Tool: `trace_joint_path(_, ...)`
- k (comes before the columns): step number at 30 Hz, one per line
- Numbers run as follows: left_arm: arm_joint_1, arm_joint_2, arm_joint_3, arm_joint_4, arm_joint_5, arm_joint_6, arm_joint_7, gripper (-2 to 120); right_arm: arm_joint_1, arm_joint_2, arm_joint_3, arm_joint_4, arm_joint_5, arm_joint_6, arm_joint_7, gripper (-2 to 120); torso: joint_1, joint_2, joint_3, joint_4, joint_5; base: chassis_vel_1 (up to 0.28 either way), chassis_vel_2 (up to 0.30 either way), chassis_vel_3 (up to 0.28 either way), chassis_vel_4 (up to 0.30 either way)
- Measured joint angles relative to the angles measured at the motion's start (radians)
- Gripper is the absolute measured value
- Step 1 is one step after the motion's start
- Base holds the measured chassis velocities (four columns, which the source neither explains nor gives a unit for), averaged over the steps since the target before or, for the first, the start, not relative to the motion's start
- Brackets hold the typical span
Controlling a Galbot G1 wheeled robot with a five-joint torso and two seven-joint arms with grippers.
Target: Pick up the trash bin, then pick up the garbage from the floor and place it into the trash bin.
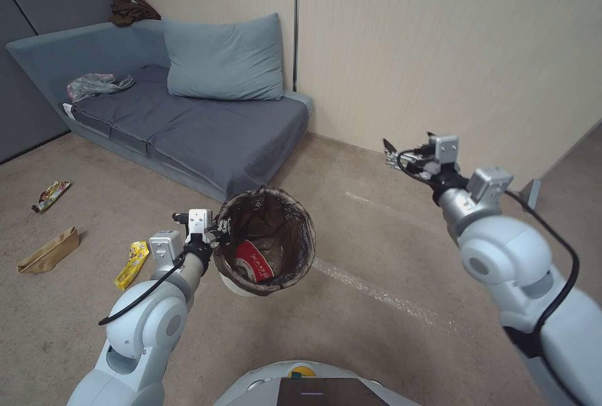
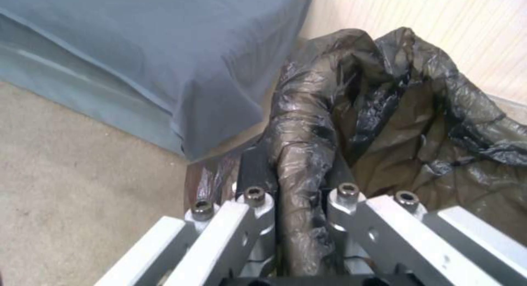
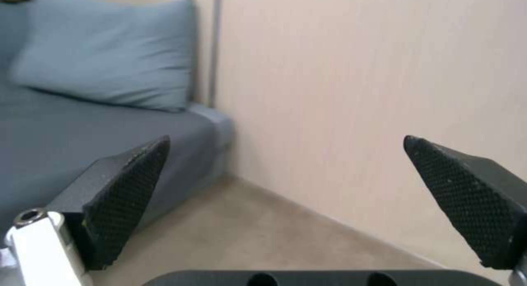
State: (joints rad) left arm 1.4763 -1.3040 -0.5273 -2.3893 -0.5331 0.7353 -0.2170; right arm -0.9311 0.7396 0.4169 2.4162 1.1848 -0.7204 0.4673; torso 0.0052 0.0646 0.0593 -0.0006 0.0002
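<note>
Now left hand clamped on trash bin rim, bin lifted; right hand raised, fingers apart, holding nothing; yellow wrapper on floor.

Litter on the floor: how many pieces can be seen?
3. A wrapper lies far left, a paper bag nearer, and a yellow wrapper beside the left arm. The arms or bin may hide more.

Bin liner glossy crinkled plastic; sofa matt cloth; right gripper pads textured rubber.
</note>
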Motion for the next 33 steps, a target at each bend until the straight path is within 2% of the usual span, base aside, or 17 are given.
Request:
trace_joint_path(2,-0.009,-0.001,-0.002,0.0,0.002,0.0,-0.001,6,-0.146,0.087,0.101,-0.079,-0.36,0.163,-0.102,100,0.0,0.0,0.0,0.0001,0.0001,0.0,0.0,0.0,0.0)
trace_joint_path(3,-0.009,-0.001,-0.002,0.0,0.002,0.0,-0.001,6,-0.146,0.087,0.101,-0.079,-0.36,0.163,-0.102,100,0.0,0.0,0.0,0.0001,0.0001,0.0,0.0,0.0,0.0)
trace_joint_path(4,-0.012,-0.001,-0.001,0.0,0.003,0.0,-0.003,6,-0.19,0.122,0.116,-0.101,-0.459,0.218,-0.122,100,0.0,0.0,0.0,-0.0001,0.0003,0.0,0.0,0.0,0.0)
trace_joint_path(5,-0.015,-0.001,0.001,-0.001,0.005,0.0,-0.007,6,-0.276,0.194,0.136,-0.143,-0.623,0.314,-0.156,100,0.0,0.0,0.0,0.0,-0.0004,0.0,0.0,0.0,0.0)
trace_joint_path(6,-0.015,-0.001,0.001,-0.001,0.005,0.0,-0.007,6,-0.276,0.194,0.136,-0.143,-0.623,0.314,-0.156,100,0.0,0.0,0.0,0.0,-0.0004,0.0,0.0,0.0,0.0)
trace_joint_path(7,-0.013,-0.001,0.0,-0.005,0.005,0.0,-0.012,6,-0.331,0.254,0.147,-0.183,-0.723,0.408,-0.176,100,0.0,0.0,0.0,-0.0001,0.0,0.0,0.0,0.0,0.0)
trace_joint_path(8,-0.008,-0.001,-0.001,-0.01,0.005,0.0,-0.014,6,-0.358,0.295,0.157,-0.21,-0.792,0.466,-0.188,100,0.0,0.0,0.0,0.0001,-0.0003,0.0,0.0,0.0,0.0)
trace_joint_path(9,-0.008,-0.001,-0.001,-0.01,0.005,0.0,-0.014,6,-0.358,0.295,0.157,-0.21,-0.792,0.466,-0.188,100,0.0,0.0,0.0,0.0001,-0.0003,0.0,0.0,0.0,0.0)
trace_joint_path(12,0.011,-0.002,-0.004,-0.025,0.006,0.0,-0.023,6,-0.408,0.432,0.206,-0.312,-1.015,0.664,-0.217,100,0.0,0.0,0.0,0.0002,-0.0004,0.0,0.0,0.0,0.0)
trace_joint_path(13,0.011,-0.002,-0.004,-0.025,0.006,0.0,-0.023,6,-0.408,0.432,0.206,-0.312,-1.015,0.664,-0.217,100,0.0,0.0,0.0,0.0002,-0.0004,0.0,0.0,0.0,0.0)
trace_joint_path(15,0.021,-0.018,0.0,-0.035,0.014,0.0,-0.026,6,-0.434,0.539,0.235,-0.356,-1.088,0.742,-0.226,100,0.0,0.0,0.0,0.0001,-0.0003,0.0,0.0,0.0,0.0)
trace_joint_path(16,0.026,-0.023,0.002,-0.039,0.017,0.0,-0.025,6,-0.447,0.563,0.234,-0.362,-1.105,0.757,-0.227,100,0.0,0.0,0.0,0.0001,-0.0003,0.0,0.0,0.0,0.0)
trace_joint_path(20,0.037,-0.024,-0.002,-0.06,0.017,0.0,-0.026,6,-0.465,0.605,0.229,-0.357,-1.147,0.779,-0.227,100,0.0,0.0,0.0,0.0001,-0.0003,0.0,0.0,0.0,0.0)
trace_joint_path(33,0.058,-0.018,-0.028,-0.097,-0.012,0.0,-0.038,6,-0.459,0.618,0.222,-0.322,-1.129,0.754,-0.221,100,0.0,0.0,0.0,0.0002,-0.0003,0.022,0.025,0.028,0.025)
